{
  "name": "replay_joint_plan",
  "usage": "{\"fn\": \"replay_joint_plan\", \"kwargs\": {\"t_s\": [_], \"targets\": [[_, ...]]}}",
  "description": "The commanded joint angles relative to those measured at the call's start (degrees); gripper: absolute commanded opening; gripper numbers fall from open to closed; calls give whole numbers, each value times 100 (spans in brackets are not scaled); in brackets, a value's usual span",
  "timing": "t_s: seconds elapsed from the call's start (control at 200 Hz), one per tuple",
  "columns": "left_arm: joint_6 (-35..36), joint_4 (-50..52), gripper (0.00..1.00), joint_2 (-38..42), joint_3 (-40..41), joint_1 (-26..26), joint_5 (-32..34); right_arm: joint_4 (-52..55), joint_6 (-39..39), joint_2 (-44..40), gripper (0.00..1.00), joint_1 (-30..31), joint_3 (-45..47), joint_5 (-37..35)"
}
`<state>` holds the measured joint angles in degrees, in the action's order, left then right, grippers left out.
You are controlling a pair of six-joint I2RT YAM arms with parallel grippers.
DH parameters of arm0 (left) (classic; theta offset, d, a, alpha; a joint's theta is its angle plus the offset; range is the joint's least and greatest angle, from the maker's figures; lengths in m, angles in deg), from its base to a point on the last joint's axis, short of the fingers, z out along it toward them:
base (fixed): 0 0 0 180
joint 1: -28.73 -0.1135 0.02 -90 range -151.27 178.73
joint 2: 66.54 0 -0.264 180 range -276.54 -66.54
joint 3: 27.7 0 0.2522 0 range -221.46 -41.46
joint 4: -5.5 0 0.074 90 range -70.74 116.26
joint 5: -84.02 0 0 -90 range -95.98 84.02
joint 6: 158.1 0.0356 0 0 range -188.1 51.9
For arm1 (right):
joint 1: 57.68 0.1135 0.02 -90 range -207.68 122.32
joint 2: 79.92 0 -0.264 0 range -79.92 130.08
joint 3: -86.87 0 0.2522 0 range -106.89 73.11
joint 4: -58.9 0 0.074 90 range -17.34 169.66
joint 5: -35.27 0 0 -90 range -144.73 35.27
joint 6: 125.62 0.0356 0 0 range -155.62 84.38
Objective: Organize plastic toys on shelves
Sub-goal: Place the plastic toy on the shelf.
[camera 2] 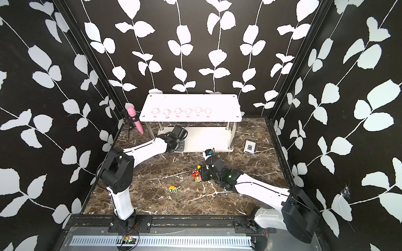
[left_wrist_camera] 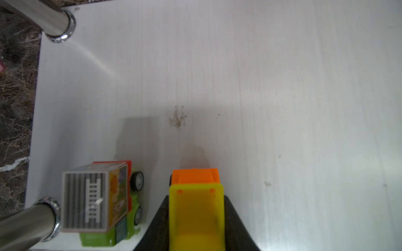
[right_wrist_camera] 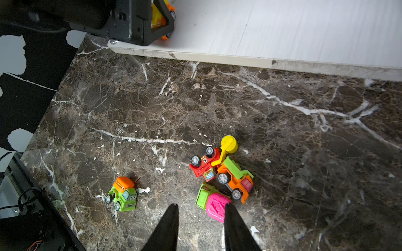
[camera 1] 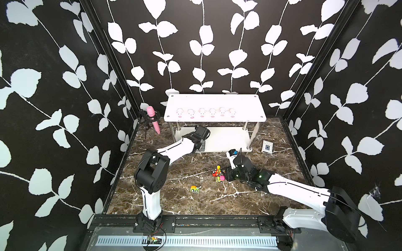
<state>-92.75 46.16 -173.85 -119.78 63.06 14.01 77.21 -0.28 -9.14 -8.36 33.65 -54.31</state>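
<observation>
Status: a bit over half done, by my read.

Done: 6 pigs [camera 1: 202, 112] in a row on the top board [camera 1: 214, 101], near its front edge. Box truck [left_wrist_camera: 95, 195] sits on the lower board [left_wrist_camera: 261, 87], at the end between 2 posts [left_wrist_camera: 54, 21].

In hand: left gripper [left_wrist_camera: 196, 195] is low over the lower board with the yellow truck [left_wrist_camera: 195, 208] between its fingers, just beside the box truck. The fingers sit against both sides with no gap visible, so I read it as pinching the truck. The right wrist view shows the truck's wheels at or on the board. Looks like the set-down step, with only the release to go.

Left: 4 vehicles on the table [right_wrist_camera: 152, 108].
- Mixer [right_wrist_camera: 123, 193] stands alone and upright.
- Red truck [right_wrist_camera: 203, 162], orange truck [right_wrist_camera: 236, 180] and pink truck [right_wrist_camera: 214, 206] are in 1 touching heap. The red truck looks tipped over.

Right gripper [right_wrist_camera: 200, 205] is spread and empty, tips well above the table by the heap. 1 tip overlaps the pink truck's edge in the wrist view, so that's likely the next pick. The heap is tight, and closing there may shove the neighbours.

Mic [camera 1: 153, 119] and card box [camera 1: 267, 147] sit off to the sides, not part of this job.
</observation>
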Motion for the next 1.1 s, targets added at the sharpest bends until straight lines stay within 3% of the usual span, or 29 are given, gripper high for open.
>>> {"fn": "replay_joint_plan", "kwargs": {"t_s": [0.0, 0.555, 1.095], "targets": [[-15, 132, 36, -57, -42, -53, -39, -95, -66, 23, 37, -28, 88, 16], [109, 249, 47, 174, -122, -60, -192, -60, -85, 73, 38, -23, 74, 42], [126, 333, 47, 1509, 1039, 225, -255, -104, -105, 423, 40, -27, -14, 367]]}}
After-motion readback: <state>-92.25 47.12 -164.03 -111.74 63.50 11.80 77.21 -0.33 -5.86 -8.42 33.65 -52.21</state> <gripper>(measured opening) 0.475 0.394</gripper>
